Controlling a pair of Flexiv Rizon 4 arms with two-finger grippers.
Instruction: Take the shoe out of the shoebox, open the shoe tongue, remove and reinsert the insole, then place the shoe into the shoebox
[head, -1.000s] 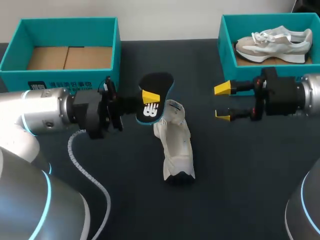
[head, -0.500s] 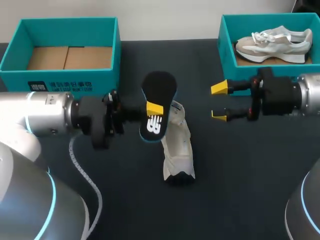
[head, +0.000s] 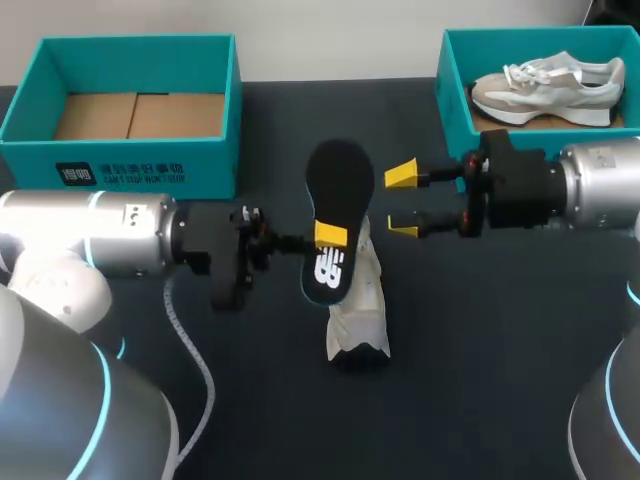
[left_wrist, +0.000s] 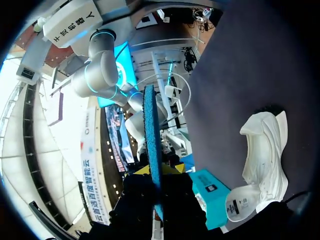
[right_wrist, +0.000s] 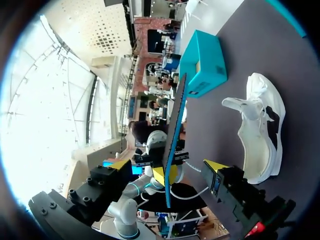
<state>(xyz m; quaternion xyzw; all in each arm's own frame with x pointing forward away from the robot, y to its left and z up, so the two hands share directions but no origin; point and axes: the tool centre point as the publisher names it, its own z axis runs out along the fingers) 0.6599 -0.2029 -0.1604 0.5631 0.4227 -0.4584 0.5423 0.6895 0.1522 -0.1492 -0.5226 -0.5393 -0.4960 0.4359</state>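
The left end effector (head: 325, 240) was clamped on the dark insole (head: 338, 185), toe end pointing to 12 o'clock. The white shoe (head: 360, 310) lay on the counter (head: 480, 350) at the insole's 6 o'clock. At its 3 o'clock the right end effector (head: 402, 200) hung wide open, empty.

Robot lab workstation.
Told by two silver industrial arms, left arm (head: 90, 235) and right arm (head: 600, 185), stretched over a plain dark desk (head: 480, 330), with left shoebox (head: 150, 172) and right shoebox (head: 455, 95), both teal, at its back corners.
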